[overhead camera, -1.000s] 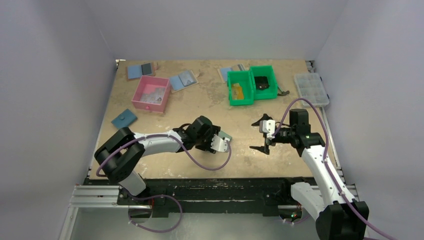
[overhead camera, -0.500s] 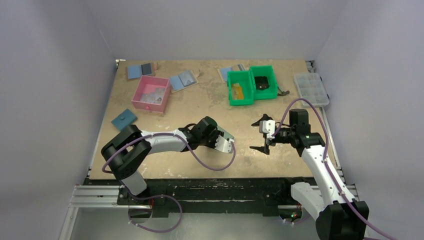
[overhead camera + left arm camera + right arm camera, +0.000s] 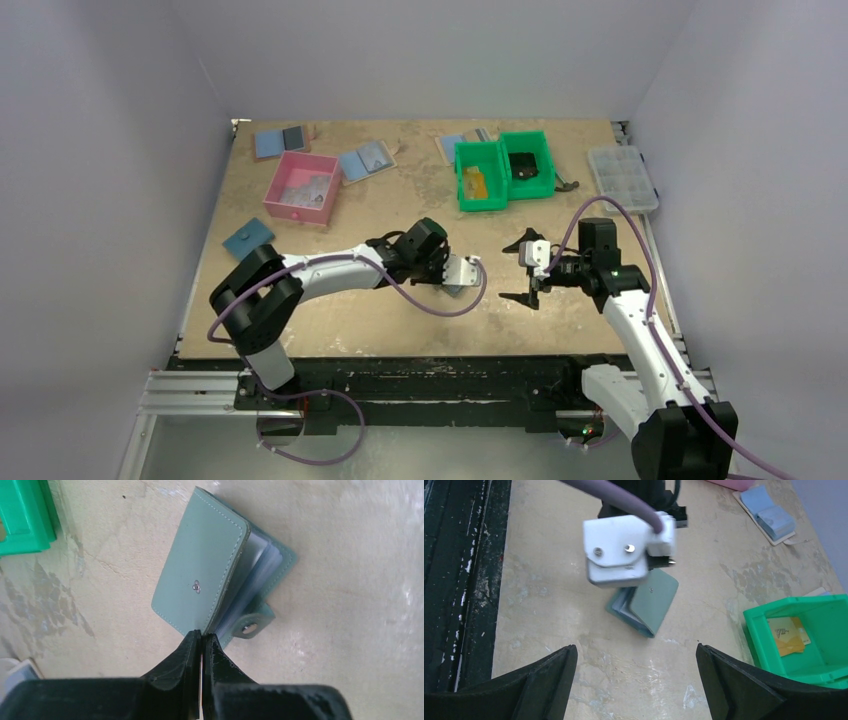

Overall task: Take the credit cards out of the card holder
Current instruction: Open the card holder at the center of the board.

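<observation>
Left wrist view: the left gripper (image 3: 201,639) has its fingers pressed together at the near edge of the card holder (image 3: 200,580), under its raised cover. Whether they nip the cover cannot be told. The grey-green holder lies ajar on the desk (image 3: 350,580) between the arms, clear sleeves showing. The right gripper (image 3: 636,690) hangs spread wide just beside it. Farther back, an orange-yellow packet lies in a green bin (image 3: 824,605).

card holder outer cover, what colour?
The card holder is dull grey-green outside; clearest in the left wrist view.
</observation>
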`<state>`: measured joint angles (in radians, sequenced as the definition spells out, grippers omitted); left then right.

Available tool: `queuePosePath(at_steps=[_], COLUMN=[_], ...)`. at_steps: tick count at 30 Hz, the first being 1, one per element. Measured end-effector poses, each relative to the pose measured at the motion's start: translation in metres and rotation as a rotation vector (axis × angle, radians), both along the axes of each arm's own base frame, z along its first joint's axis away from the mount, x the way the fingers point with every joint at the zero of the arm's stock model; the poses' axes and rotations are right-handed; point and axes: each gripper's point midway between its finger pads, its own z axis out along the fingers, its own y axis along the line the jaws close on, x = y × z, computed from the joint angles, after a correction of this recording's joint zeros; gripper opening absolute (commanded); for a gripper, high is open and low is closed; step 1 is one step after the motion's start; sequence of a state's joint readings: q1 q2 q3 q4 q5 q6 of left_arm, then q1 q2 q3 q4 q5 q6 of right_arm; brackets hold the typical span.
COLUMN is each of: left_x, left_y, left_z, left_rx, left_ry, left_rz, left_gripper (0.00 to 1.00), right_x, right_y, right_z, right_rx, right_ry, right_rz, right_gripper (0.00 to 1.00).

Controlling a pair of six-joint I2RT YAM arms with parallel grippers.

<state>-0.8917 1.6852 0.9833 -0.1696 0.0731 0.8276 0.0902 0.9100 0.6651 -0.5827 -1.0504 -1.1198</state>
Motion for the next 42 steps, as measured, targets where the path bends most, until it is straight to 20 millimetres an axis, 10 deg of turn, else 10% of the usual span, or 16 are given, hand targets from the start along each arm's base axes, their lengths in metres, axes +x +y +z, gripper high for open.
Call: queuePosePath(at_steps=[8, 30, 42], left_x=[0.008, -0.078, -0.054], left_y=[-0.022, -0.024, 0.023], left_z=[-0.003, -0.005, 0.007], left_rx=[-0.037, -0.541, -0.831], left_ry=[0.238, 1.038, 1.217], left_rz=[0.316, 0.944, 1.175], left_gripper=[0.00, 0.00, 0.00], right_x=[0.001, -0.002, -0.006], right_y=[0.000, 0.035, 0.043], right_z=[-0.010, -0.030, -0.037], right_rx=[-0.002, -0.047, -0.070], right_ry=[0.069, 0.324, 0.360], right_rz=[-0.005, -0.019, -0.002], right_gripper=[0.99, 0.99, 0.99])
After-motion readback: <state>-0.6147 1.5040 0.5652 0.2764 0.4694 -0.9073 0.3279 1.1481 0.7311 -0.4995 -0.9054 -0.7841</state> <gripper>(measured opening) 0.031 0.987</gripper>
